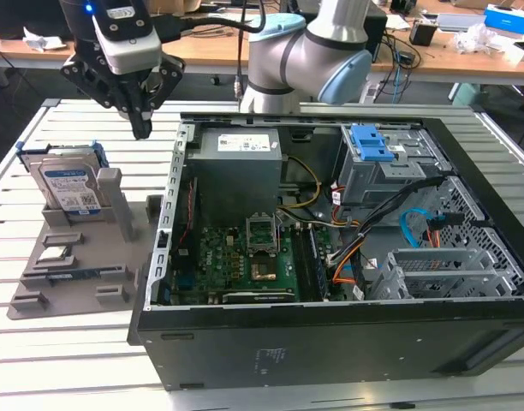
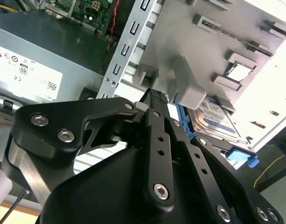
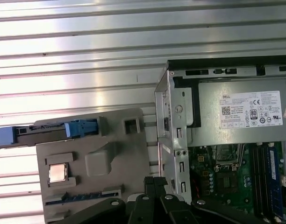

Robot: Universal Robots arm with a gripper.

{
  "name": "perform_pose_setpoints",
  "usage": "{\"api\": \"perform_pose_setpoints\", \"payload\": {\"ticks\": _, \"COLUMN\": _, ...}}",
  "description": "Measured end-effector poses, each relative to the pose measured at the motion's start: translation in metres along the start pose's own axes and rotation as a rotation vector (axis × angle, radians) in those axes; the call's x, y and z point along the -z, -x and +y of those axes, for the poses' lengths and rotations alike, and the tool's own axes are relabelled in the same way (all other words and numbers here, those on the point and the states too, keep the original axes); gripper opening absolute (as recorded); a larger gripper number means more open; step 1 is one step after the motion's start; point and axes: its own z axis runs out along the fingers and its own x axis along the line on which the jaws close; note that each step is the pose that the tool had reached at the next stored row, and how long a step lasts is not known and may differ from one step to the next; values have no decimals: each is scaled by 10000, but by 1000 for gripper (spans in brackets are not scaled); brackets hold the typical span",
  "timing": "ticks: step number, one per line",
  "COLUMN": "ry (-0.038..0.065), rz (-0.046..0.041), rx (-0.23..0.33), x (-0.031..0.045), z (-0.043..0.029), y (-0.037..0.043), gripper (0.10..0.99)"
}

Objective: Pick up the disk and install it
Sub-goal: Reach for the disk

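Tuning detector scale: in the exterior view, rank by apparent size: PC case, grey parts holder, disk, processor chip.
1. PC case
2. Grey parts holder
3. Disk
4. Processor chip

The gaps are clear, with no ties.

You are looking at a Universal Robots arm [image 1: 300, 60] that is wearing smooth silver-grey tubular shells, with pale blue joint caps [image 1: 346, 81] closing off the rounded ends. The wrist block [image 1: 125, 38] is showing light grey over black, and a small blue light [image 1: 89, 8] is glowing on it. Black cables [image 1: 211, 26] are trailing from it. The gripper [image 1: 141, 128] is showing matte black angular links. In the second wrist view, silver screws [image 2: 40, 120] are glinting on its shoulders, and a row of small holes is running down one of its fingers [image 2: 158, 140].
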Motion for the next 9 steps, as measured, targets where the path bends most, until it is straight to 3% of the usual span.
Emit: {"api": "perform_pose_setpoints", "payload": {"ticks": 9, "ry": 0, "rz": 0, "rx": 0, "x": 4, "z": -12, "y": -160, "gripper": 106}}
